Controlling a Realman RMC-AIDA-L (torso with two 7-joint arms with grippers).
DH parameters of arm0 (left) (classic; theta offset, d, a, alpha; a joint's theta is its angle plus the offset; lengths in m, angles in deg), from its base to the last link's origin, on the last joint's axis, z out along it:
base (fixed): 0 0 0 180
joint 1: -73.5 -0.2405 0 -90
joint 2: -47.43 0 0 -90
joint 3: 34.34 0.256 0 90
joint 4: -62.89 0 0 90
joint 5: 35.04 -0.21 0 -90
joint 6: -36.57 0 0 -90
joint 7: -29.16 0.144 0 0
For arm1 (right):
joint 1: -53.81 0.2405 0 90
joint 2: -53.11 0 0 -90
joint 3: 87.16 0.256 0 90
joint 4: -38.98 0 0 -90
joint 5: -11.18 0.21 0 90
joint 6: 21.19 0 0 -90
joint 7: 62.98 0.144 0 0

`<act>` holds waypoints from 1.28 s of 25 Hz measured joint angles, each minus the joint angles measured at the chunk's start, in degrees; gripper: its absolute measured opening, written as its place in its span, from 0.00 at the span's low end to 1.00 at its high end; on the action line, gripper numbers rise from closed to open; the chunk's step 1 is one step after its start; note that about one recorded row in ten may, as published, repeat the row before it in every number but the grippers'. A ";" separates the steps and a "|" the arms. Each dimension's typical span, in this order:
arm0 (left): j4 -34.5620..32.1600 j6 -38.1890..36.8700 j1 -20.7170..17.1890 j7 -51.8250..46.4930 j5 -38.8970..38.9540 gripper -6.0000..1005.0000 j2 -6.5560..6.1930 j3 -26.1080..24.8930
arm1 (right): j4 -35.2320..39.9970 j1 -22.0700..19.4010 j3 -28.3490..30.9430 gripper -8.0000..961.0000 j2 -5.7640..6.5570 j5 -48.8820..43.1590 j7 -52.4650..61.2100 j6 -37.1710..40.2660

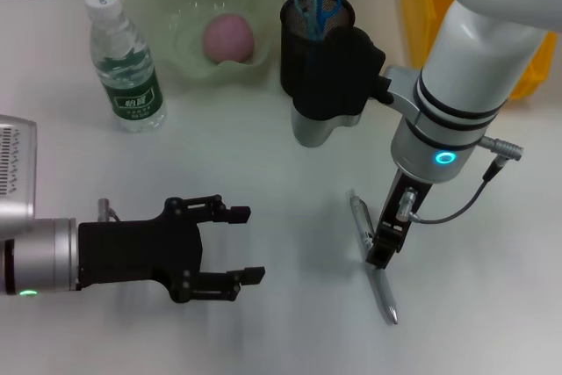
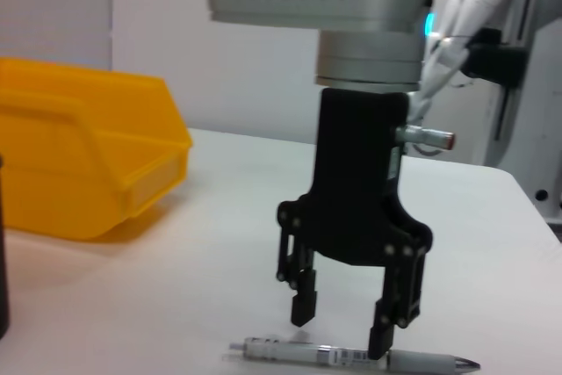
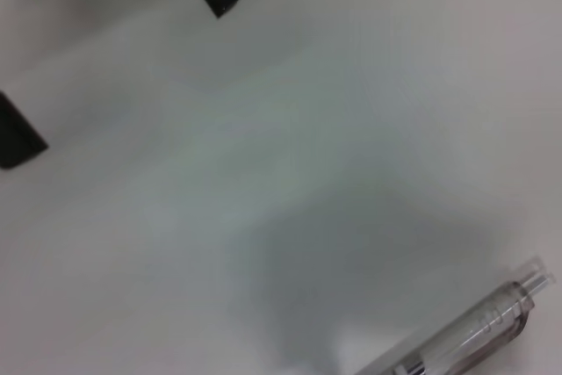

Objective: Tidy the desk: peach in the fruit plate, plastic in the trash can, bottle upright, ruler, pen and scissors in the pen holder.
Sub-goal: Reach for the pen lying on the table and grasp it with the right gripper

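White desk surface [image 1: 263, 173] fills the scene, matte and softly shadowed under both arms, with a pale wall behind it in the left wrist view. Pen holder [image 1: 317, 37], a black mesh cup at the far middle of the desk, serves as landmark: blue-handled scissors [image 1: 318, 6] stand inside it. Just left of the holder sits the pale green fruit plate [image 1: 176, 6] with the peach [image 1: 228, 39] in it, and farther left the bottle [image 1: 126, 63] stands upright. A yellow bin [image 2: 79, 160] lies to the holder's right. Nearer the robot than the holder, the pen [image 1: 373, 256] lies flat on the desk. The right gripper [image 2: 347, 327] points down over the pen, jaws parted and holding nothing, one fingertip [image 2: 382, 340] at the pen's barrel, the other beside it. The left gripper [image 1: 239, 243] hovers well left of the pen, jaws wide apart and empty.
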 joint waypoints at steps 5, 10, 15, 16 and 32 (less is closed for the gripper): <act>-0.02 -0.12 0.44 1.61 0.28 0.78 0.11 1.11 | 0.19 0.13 -0.10 0.61 0.00 0.29 0.52 -0.06; 0.16 -0.15 0.99 1.21 0.42 0.78 0.13 1.11 | 0.26 0.17 -0.10 0.60 0.00 0.33 1.44 -0.23; 0.25 -0.12 1.11 1.16 0.45 0.78 0.13 1.09 | 0.11 0.43 -0.60 0.59 0.00 0.37 3.06 -0.27; 0.27 -0.02 1.11 1.16 0.45 0.78 0.13 1.07 | 0.10 0.49 -0.84 0.59 0.00 0.41 3.45 -0.24; 0.61 0.26 1.23 1.08 0.44 0.78 0.13 1.20 | -0.84 2.37 -5.20 0.57 0.00 2.10 11.93 0.39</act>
